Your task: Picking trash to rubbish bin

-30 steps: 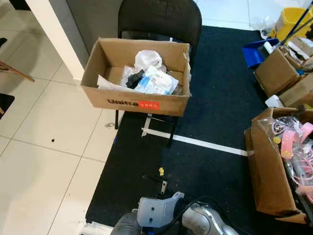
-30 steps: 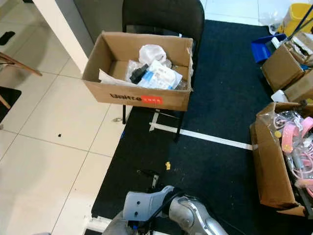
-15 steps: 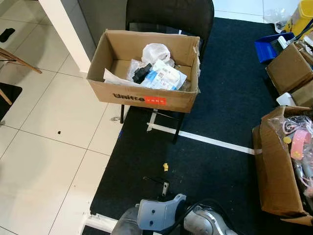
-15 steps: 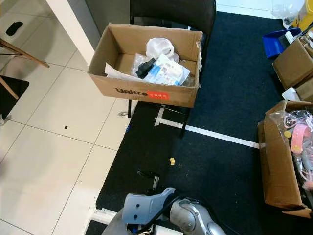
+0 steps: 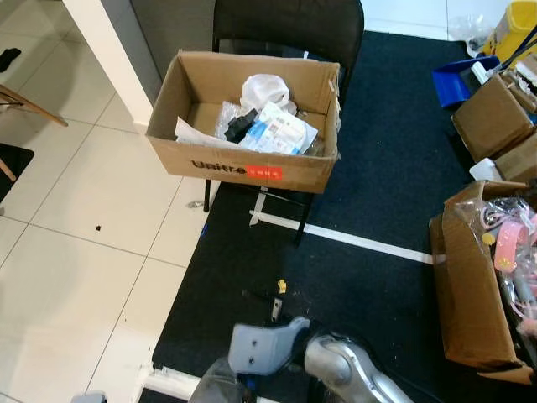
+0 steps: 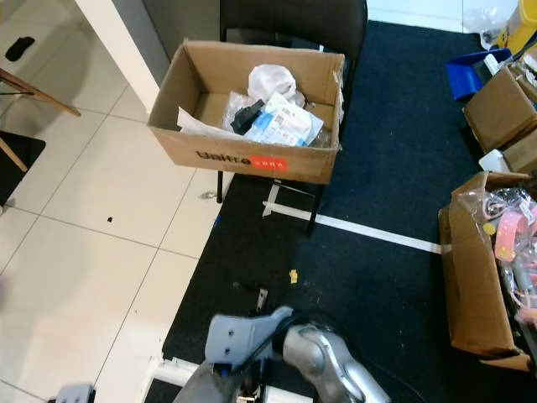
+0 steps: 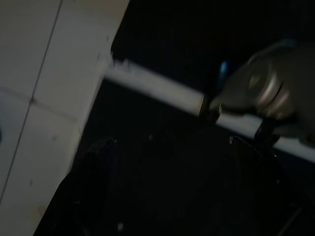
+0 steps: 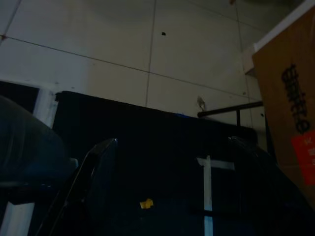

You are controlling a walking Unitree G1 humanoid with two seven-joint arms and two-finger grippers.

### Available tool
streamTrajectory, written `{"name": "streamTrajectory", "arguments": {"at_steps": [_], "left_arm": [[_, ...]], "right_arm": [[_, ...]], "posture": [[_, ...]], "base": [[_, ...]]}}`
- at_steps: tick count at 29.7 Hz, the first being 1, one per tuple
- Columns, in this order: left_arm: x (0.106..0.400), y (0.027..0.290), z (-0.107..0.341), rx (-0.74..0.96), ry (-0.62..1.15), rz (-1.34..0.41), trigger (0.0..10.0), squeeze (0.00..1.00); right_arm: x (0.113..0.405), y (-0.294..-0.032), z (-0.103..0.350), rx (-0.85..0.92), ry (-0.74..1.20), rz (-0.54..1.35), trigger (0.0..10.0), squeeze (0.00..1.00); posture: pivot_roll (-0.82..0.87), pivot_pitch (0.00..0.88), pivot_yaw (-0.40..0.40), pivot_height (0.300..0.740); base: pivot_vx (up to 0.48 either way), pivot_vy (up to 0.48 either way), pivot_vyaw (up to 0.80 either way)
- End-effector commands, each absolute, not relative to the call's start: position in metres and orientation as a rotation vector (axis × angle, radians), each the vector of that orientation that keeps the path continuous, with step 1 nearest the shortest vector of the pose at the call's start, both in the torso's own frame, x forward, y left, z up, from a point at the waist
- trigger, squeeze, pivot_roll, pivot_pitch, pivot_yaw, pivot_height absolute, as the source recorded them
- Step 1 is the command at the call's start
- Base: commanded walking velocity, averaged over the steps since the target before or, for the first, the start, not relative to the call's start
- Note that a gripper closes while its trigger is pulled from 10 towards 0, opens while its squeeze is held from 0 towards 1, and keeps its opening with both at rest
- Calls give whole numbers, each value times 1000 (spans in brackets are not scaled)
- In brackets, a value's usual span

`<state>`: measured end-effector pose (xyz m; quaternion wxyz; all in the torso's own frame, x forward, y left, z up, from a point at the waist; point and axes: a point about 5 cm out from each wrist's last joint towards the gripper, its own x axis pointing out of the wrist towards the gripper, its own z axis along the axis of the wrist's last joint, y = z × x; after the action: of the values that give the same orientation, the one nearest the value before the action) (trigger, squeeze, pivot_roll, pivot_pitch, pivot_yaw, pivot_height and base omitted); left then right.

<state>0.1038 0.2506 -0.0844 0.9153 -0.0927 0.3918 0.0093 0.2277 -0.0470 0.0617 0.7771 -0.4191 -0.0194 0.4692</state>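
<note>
A cardboard box [image 5: 245, 168] marked in red stands on a black chair [image 5: 289, 25]. Inside lie a white plastic bag [image 5: 265, 88], a blue-white packet [image 5: 277, 133] and a black item. On the dark mat below is a small yellow scrap [image 5: 282, 286]. A silver arm [image 5: 340, 376] with a grey wrist part [image 5: 260, 347] sits low in front of me, near this scrap. In the right wrist view my right gripper [image 8: 174, 191] is open over the mat, with the yellow scrap [image 8: 146, 203] between its fingers' lines. My left gripper [image 7: 174, 187] is open above the mat's white edge [image 7: 152, 88].
Open cardboard boxes [image 5: 470, 285] with pink and plastic items stand along the right. A blue dustpan [image 5: 453, 84] and a yellow bucket [image 5: 512, 29] are at the far right. White tiles [image 5: 75, 252] lie to the left, and a white tape line [image 5: 352, 238] crosses the mat.
The head camera has shifted slightly. The silver arm at the bottom has swung a little left and its grey wrist part has turned. A grey part has come in at the bottom left.
</note>
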Motion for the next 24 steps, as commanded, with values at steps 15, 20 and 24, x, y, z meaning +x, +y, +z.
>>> {"name": "streamTrajectory", "arguments": {"at_steps": [15, 20, 24], "left_arm": [[130, 238, -86, -233, 838, 57, 10000, 0], [133, 235, -87, -242, 850, 71, 10000, 0], [137, 236, -87, -251, 855, 88, 10000, 0]], "right_arm": [[261, -42, 48, -974, -118, 890, 10000, 0], [293, -55, 63, -440, 51, 708, 10000, 0], [330, -97, 71, 62, 180, 363, 10000, 0]], "posture": [[102, 118, 43, 740], [99, 80, 39, 740], [100, 56, 43, 740]], "base": [[0, 0, 0], [0, 0, 0], [0, 0, 0]]}}
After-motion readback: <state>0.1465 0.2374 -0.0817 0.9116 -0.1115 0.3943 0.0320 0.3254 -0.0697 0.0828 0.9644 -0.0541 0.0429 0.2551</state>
